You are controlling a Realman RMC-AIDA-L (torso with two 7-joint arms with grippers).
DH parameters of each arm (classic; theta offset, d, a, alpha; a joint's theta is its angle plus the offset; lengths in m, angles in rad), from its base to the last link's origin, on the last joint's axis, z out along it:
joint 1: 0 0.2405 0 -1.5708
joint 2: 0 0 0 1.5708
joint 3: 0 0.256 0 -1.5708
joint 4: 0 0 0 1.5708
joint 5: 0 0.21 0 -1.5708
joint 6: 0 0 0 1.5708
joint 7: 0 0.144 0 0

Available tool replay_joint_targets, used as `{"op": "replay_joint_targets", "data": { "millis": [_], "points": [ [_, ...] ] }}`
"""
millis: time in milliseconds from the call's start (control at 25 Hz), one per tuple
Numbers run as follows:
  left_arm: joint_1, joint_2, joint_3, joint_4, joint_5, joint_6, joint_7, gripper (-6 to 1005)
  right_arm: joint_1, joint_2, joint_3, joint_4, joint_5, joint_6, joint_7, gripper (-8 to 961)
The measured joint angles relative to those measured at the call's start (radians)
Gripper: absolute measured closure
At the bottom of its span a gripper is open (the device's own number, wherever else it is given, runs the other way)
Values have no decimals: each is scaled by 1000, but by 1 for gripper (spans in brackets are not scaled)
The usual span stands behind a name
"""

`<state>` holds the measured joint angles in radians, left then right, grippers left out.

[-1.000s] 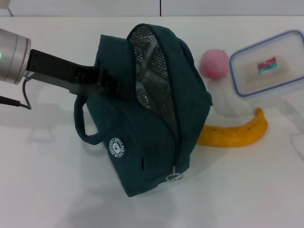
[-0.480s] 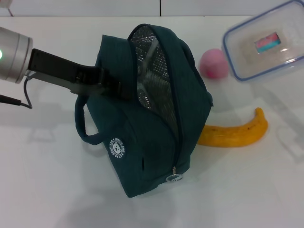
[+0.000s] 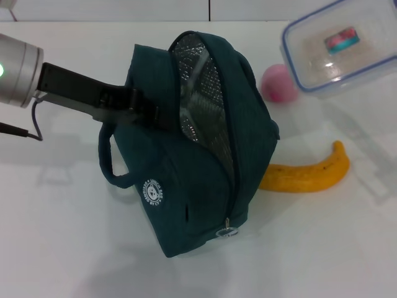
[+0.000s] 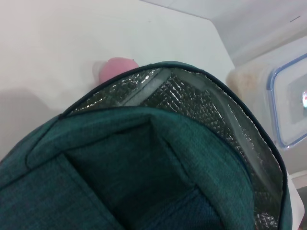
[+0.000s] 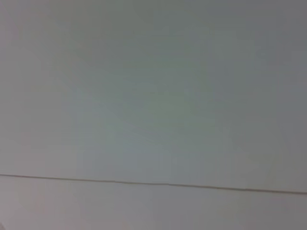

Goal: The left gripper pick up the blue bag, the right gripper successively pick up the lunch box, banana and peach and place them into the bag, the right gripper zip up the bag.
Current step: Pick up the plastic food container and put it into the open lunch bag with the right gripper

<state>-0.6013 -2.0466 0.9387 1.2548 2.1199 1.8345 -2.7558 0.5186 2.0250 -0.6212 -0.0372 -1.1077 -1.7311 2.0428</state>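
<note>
Four task items: blue bag, lunch box, banana and peach, all on or above a white table [image 3: 62, 248].
Blue bag [image 3: 186, 186]: stands tilted in the middle of the table, its top unzipped and gaping so the silver foil lining [image 3: 201, 93] shows; the zip runs down the near edge to a metal ring pull [image 3: 227, 233] low on the bag; a round white logo [image 3: 153, 193] sits on the side facing the camera; one rope-like handle [image 3: 107, 162] loops out on the robot's left side.
Left gripper [image 3: 146, 112]: reaches in from the robot's left on a black arm with a silver cylindrical section [image 3: 18, 69]; its fingers are clamped on the bag's upper left edge, beside the opening, holding the mouth up.
Left wrist view: looks over the teal fabric rim into the foil lining, with the peach and the lunch box showing beyond the bag.
Lunch box [image 3: 341, 46]: clear, blue-rimmed lid, a small coloured label inside; it is up at the far right, above and to the right of the bag's opening, partly overlapping the peach in the head view.
Right gripper: its fingers are slightly apart, most likely closed on a thing; its wrist camera shows only a plain pale surface with one thin line.
Peach [image 3: 276, 85]: pink, on the table just right of the bag's top.
Banana [image 3: 307, 174]: lies on the table at the bag's right side, its near end touching or tucked behind the bag.
</note>
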Motion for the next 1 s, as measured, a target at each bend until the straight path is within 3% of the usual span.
{"op": "replay_joint_targets", "data": {
  "millis": [360, 720, 1000],
  "points": [
    [-4, 2, 0, 0, 0, 0, 10, 959, 84, 3, 0, 30, 10, -26, 21, 764],
    [-27, -9, 0, -28, 0, -7, 29, 959, 252, 3, -18, 83, 1, -92, 18, 751],
    [-40, -14, -5, -57, 0, -12, 61, 959, 298, 3, -42, 89, -53, -24, -31, 740]
  ]
}}
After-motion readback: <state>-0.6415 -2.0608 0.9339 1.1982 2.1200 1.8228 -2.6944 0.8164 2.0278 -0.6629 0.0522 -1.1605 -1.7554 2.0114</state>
